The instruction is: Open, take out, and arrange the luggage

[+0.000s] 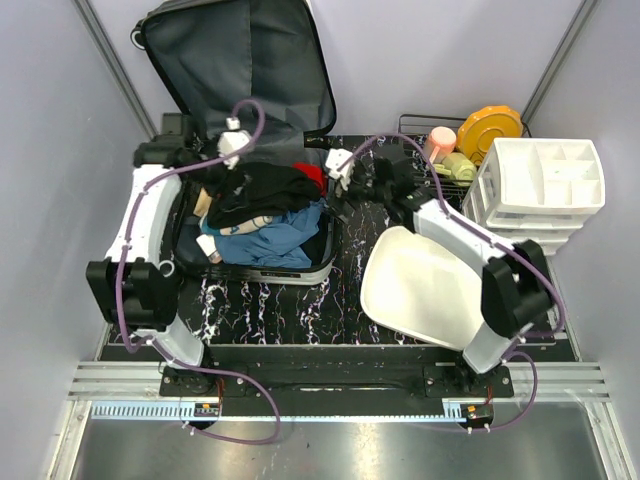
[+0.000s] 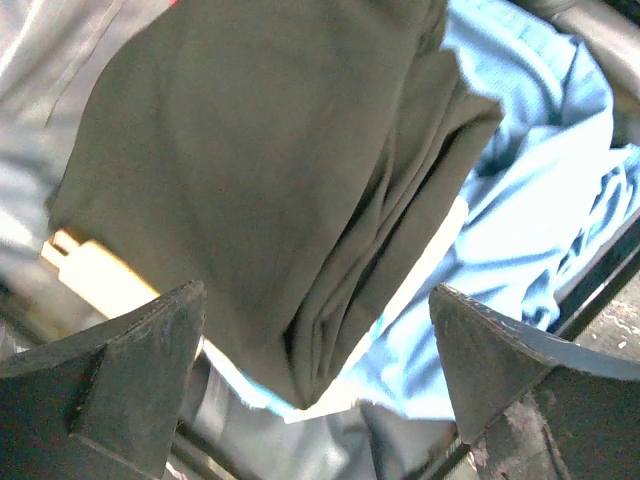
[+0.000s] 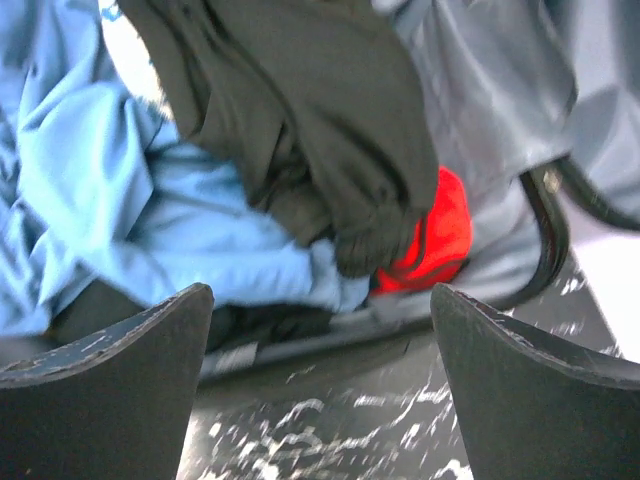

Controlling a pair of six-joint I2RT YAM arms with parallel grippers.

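The luggage lies open at the back left of the table, its lid with dark grey lining standing up. Its base holds a black garment over a blue garment, with something red at the right. My left gripper hangs open just above the folded black garment and the blue garment, its jaws holding nothing. My right gripper is open beside the case's right rim, over the marbled table, empty.
A white basin lies tilted under the right arm. A white drawer organiser stands at the right, with a wire rack of yellow plates and a pink cup behind it. Grey walls close both sides.
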